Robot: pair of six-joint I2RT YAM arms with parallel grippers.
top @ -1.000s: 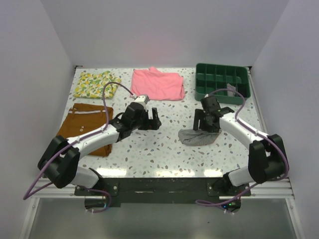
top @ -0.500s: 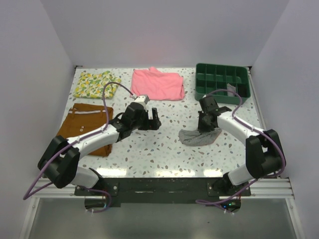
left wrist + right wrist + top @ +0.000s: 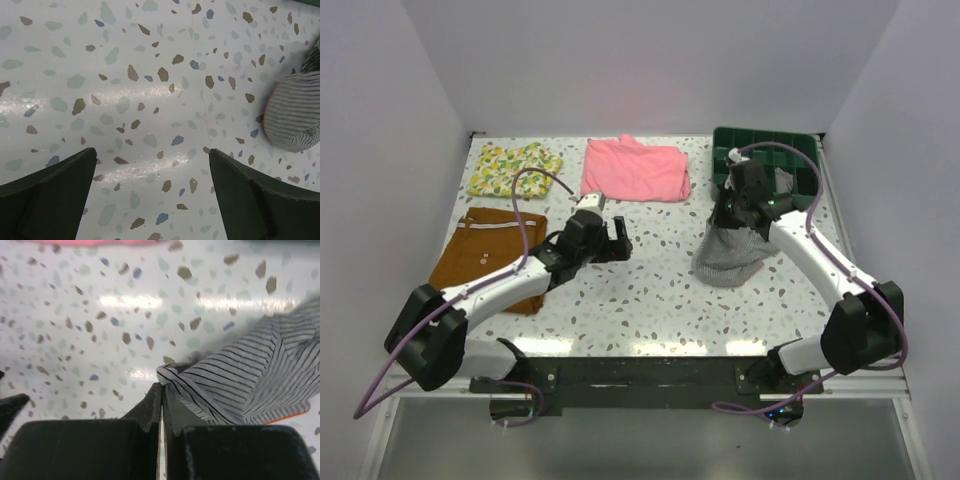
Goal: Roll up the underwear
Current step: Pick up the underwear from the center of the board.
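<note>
A: Since 1 second ago the right end effector (image 3: 733,212) has risen and swung toward the green tray (image 3: 765,160), taking the underwear (image 3: 728,258) up with it. The underwear lay in a low heap then; now it hangs as a long drape.

B: Is the grip real?

A: Yes. The right wrist view shows the 2 jaws pressed together on a fold of striped fabric. The bulk droops below, right of centre on the tabletop (image 3: 640,300), and its lower edge seems to touch the surface.

B: And the left end effector (image 3: 615,238)?

A: It is spread wide and holds nothing, hovering over the tabletop well left of the underwear. That arm has drawn back slightly.

B: What does this mean for rolling?

A: Rolling has not begun. The lift looks like a shake-out, since the underwear needs laying flat first. Pinched at 1 point, soft knit can twist, so it may land bunched again.
</note>
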